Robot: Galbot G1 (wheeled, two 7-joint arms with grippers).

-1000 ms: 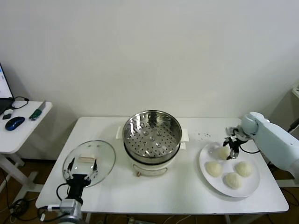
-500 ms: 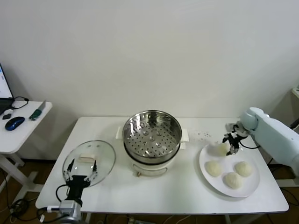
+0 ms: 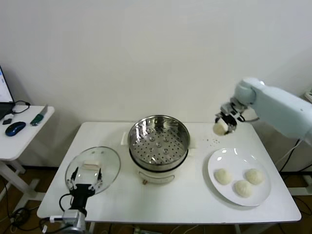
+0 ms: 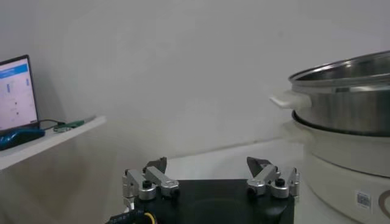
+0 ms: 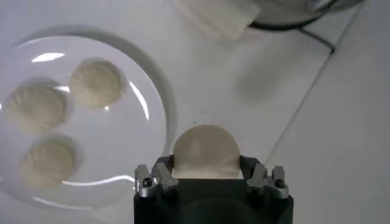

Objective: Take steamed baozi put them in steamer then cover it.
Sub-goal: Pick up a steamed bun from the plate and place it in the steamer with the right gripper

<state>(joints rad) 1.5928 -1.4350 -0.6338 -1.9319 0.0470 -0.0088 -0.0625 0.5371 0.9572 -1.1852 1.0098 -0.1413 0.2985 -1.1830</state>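
Right hand (image 3: pixel 225 122) holds a baozi (image 3: pixel 219 128) above the table (image 3: pixel 195 195).

Head camera overlooks table (image 3: pixel 195 204); wrist cameras view it close.

I see four steamed baozi, all small, round, smooth and cream-white. One baozi (image 3: pixel 220 127) hangs in the air, clamped in the right gripper (image 3: pixel 223 125), above the table between the steamer (image 3: pixel 158 141) and the white plate (image 3: pixel 217 162); in the wrist view this bun (image 5: pixel 205 152) fills the space between the fingers. The other three baozi (image 3: pixel 239 179) sit on the plate in a loose cluster, close together and, as far as I can tell, not touching. The steamer is a shiny round steel pot on a white base, upright and uncovered near the table's middle, its perforated tray (image 3: pixel 157 146) bare.
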